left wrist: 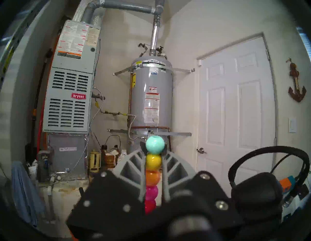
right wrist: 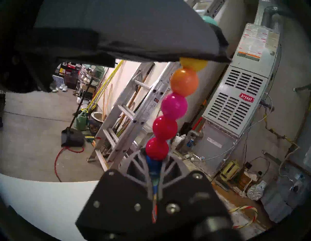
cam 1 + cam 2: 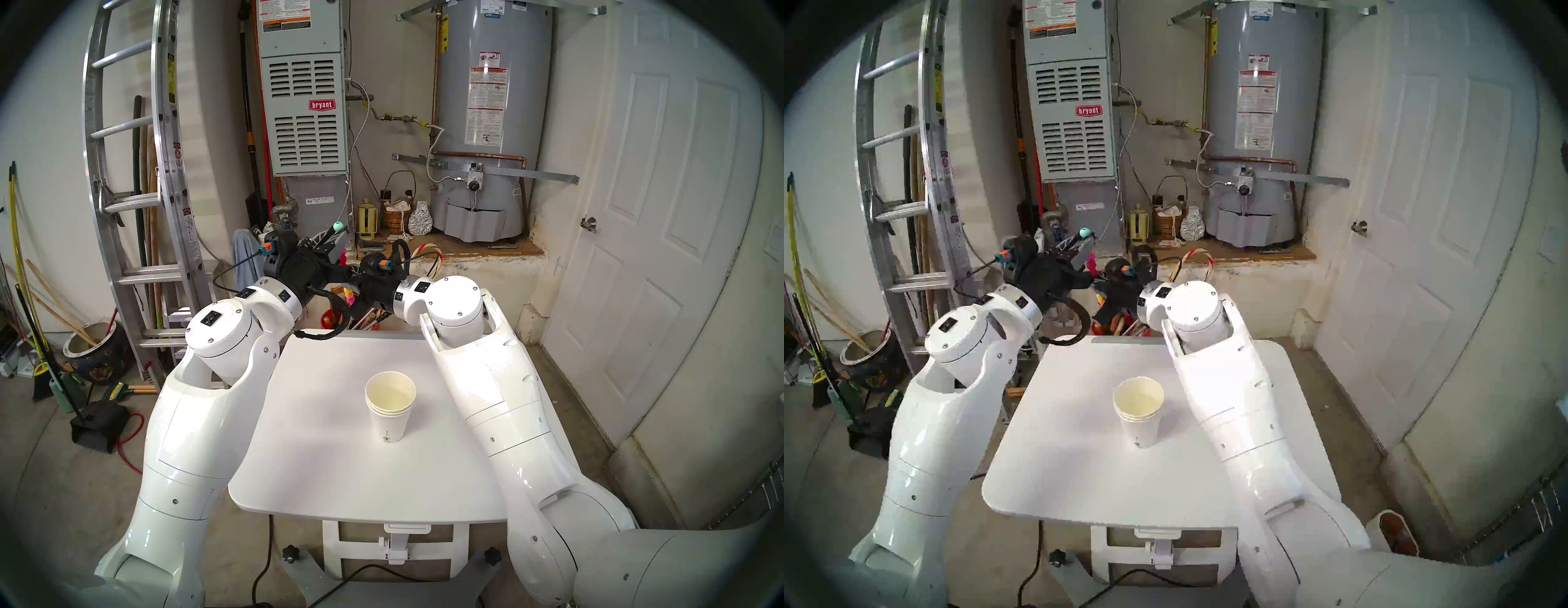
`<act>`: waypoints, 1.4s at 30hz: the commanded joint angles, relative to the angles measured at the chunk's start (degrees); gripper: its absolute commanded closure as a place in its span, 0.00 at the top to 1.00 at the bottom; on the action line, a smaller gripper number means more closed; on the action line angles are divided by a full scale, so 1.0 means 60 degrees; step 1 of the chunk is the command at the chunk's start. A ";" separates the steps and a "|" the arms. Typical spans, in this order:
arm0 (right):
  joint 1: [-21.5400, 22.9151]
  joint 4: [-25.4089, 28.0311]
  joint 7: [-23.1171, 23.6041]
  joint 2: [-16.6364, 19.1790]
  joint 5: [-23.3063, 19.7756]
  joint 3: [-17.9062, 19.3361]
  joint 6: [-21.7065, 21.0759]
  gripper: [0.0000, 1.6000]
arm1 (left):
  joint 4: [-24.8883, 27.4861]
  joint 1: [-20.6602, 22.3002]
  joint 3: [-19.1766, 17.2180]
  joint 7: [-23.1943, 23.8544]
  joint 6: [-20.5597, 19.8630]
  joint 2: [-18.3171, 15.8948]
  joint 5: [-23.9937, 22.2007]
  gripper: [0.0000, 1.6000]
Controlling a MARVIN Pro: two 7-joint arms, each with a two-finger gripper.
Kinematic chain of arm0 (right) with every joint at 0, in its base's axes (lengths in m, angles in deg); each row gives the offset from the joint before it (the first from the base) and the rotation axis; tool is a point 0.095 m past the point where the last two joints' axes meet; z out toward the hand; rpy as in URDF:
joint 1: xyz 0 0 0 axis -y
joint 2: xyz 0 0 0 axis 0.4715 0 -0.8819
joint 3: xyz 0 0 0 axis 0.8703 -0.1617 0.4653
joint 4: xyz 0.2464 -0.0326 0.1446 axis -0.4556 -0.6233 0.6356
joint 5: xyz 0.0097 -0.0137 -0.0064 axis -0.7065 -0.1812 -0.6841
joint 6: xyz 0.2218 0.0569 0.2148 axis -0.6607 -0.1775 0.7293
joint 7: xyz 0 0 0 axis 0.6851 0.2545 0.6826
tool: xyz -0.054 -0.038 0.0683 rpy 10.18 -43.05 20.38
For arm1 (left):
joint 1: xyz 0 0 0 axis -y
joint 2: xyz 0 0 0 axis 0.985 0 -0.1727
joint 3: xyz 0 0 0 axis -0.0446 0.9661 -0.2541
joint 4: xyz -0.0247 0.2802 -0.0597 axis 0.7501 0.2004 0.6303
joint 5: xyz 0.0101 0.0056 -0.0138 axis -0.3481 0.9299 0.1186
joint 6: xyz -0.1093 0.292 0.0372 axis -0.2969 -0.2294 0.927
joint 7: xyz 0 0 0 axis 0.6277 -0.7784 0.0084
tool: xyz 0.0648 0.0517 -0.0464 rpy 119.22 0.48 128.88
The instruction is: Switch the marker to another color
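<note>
The marker [image 1: 153, 161] is a slim stick of round beads held in the air past the table's far edge. My left gripper [image 1: 154, 149] is shut on its upper part, with the yellow and orange beads between the fingers and the teal bead [image 3: 337, 226] poking out at the tips. My right gripper [image 2: 156, 156] is shut on the lower part, clamping the blue bead. Red, pink and orange beads of the marker [image 2: 174, 106] run from it up to the left gripper's dark underside [image 2: 117, 33]. In the head views the two wrists nearly touch, hiding most of the stick.
A stack of white paper cups [image 3: 390, 405] stands near the middle of the white table [image 3: 318, 446]. Behind the table are a striped loop, a furnace [image 3: 303, 106], a water heater [image 3: 488, 106], a ladder [image 3: 127, 170] and a door [image 3: 662, 212].
</note>
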 commanded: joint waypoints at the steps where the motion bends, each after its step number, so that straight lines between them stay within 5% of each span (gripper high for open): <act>1: 0.0274 0.0390 -0.0226 -0.0138 -0.0010 0.0005 0.0502 0.00 | -0.0245 0.0121 0.0014 -0.0167 -0.0305 0.0013 0.0027 0.00; 24: 0.0262 0.0131 -0.0501 -0.0364 0.0029 0.0063 0.0962 0.00 | 0.0050 -0.0054 -0.0358 -0.0164 -0.0279 0.0254 -0.0725 0.00; 42: 0.0461 0.0064 -0.0561 -0.0390 -0.0023 0.0122 0.1099 0.00 | -0.0007 -0.0186 -0.0320 -0.0104 -0.0356 0.0166 -0.0562 0.00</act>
